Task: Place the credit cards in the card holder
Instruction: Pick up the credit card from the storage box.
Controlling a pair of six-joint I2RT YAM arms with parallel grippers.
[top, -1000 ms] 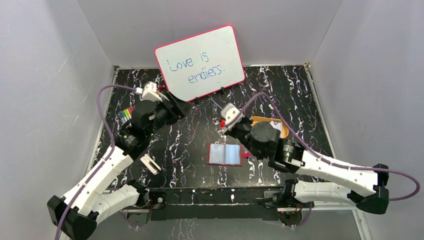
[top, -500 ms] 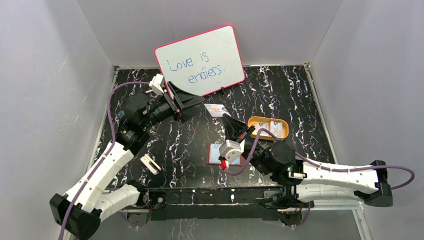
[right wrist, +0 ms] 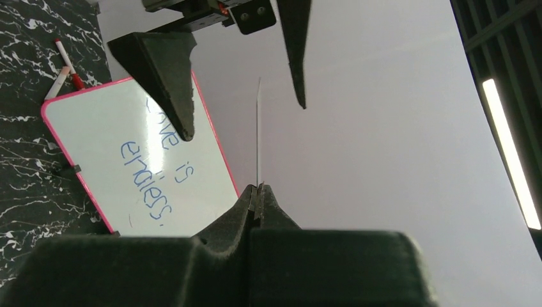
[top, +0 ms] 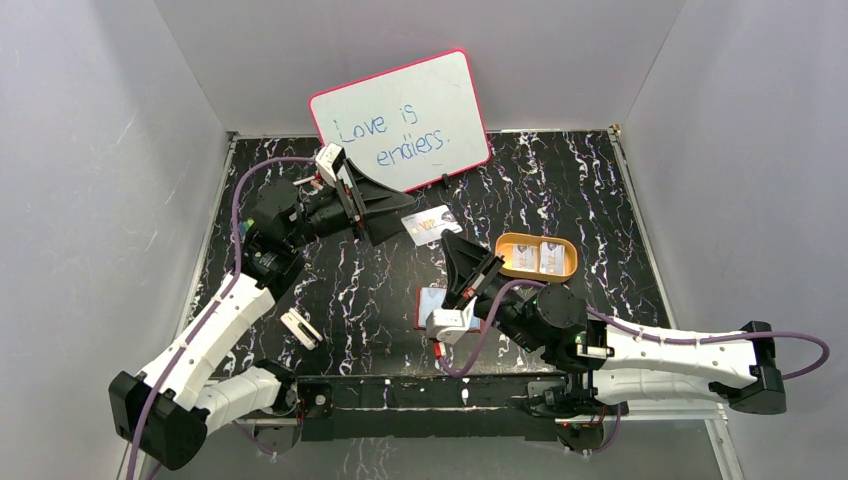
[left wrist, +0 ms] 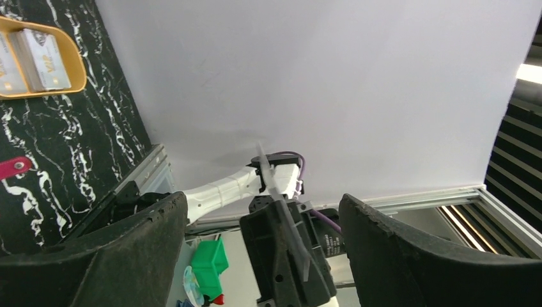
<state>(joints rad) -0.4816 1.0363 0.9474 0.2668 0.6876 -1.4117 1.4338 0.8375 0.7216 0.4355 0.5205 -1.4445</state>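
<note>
My right gripper [top: 450, 243] is shut on one edge of a whitish credit card [top: 428, 224] and holds it in the air above the table, pointing at the left gripper. The right wrist view shows the card edge-on [right wrist: 258, 128], standing out of the closed right gripper [right wrist: 257, 187]. My left gripper [top: 403, 225] is open, its fingers [right wrist: 167, 70] on either side of the card's free end without touching it. The left wrist view shows the same card [left wrist: 281, 198]. The dark-red card holder [top: 430, 303] lies open under my right wrist, mostly hidden. More cards [top: 540, 257] lie in the yellow-orange tray [top: 508, 243].
The pink-framed whiteboard [top: 400, 125] leans on the back wall. Coloured markers [top: 250, 232] lie at the left edge under the left arm. A small white object [top: 300, 328] lies near the left front. White walls enclose the table.
My right arm turned and lifted a card into the air. The left gripper turned and reached toward it; its open fingers now flank the card's end.
</note>
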